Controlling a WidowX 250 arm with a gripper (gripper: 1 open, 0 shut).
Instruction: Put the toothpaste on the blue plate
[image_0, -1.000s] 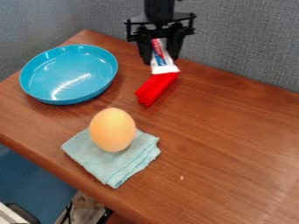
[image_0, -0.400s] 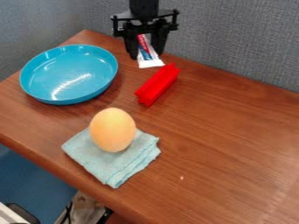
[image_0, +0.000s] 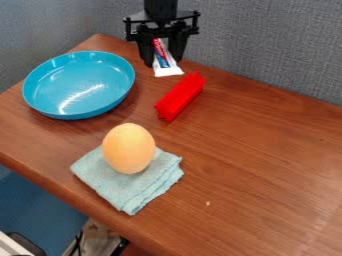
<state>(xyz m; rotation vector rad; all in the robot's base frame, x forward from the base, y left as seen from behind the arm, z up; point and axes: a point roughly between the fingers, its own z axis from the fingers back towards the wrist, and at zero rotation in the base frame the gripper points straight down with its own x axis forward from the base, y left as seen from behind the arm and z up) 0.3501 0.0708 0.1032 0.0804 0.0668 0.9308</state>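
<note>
black gripper (image_0: 163, 44) with thin dark fingers (image_0: 144, 42), seemingly a crossbar above, under a black wrist.

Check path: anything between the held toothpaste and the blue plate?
Nothing visible. The gripper is shut on the toothpaste, lifted above the table, right of the blue plate. Only bare wooden table lies between them. The red block sits below it, off that line.

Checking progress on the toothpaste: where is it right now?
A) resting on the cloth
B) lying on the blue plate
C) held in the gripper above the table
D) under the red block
C: the gripper is shut on the toothpaste, which hangs clear of the table.
</note>
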